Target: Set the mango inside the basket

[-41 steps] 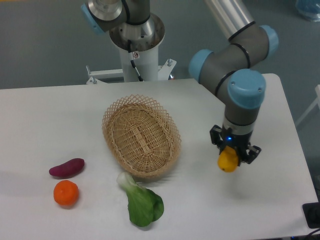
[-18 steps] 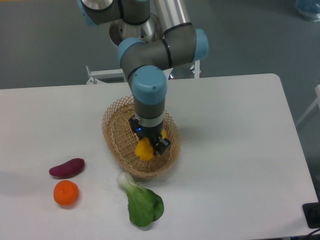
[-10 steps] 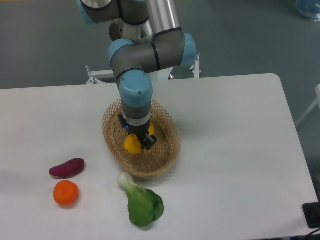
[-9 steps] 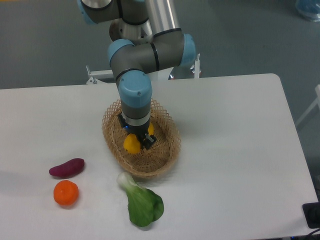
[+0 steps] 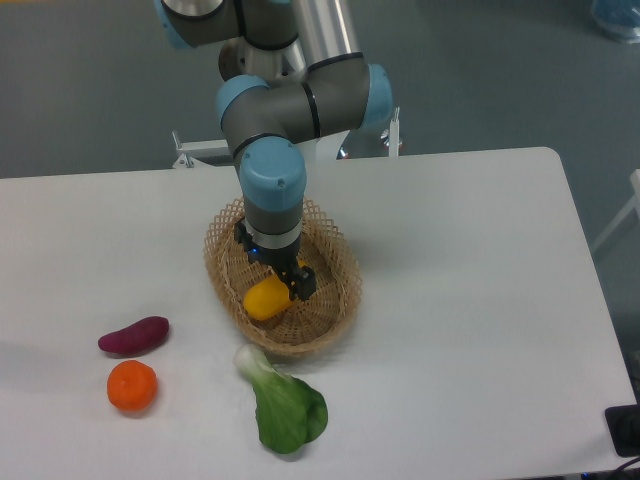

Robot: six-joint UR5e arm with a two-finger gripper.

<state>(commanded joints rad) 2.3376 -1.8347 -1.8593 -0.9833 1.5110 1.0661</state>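
The mango (image 5: 266, 298) lay inside the basket (image 5: 336, 305), at seven o'clock of the gripper (image 5: 283, 277), long axis toward two o'clock; whether the jaws gripped it could not be told.

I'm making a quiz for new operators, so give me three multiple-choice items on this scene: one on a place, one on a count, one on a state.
1. Where is the mango?
A. Inside the basket
B. Beside the tangerine
C. At the table's right edge

2. How many produce items lie on the table outside the basket?
A. One
B. Three
C. Five

3. What is the pincer doing?
A. Parked off the table
B. Gripping the bok choy
C. Positioned over the basket, right at the mango

Key: 1 A, yellow fruit sits within the wicker rim. 2 B, sweet potato, tangerine, bok choy. 3 C, it hangs above the basket interior.
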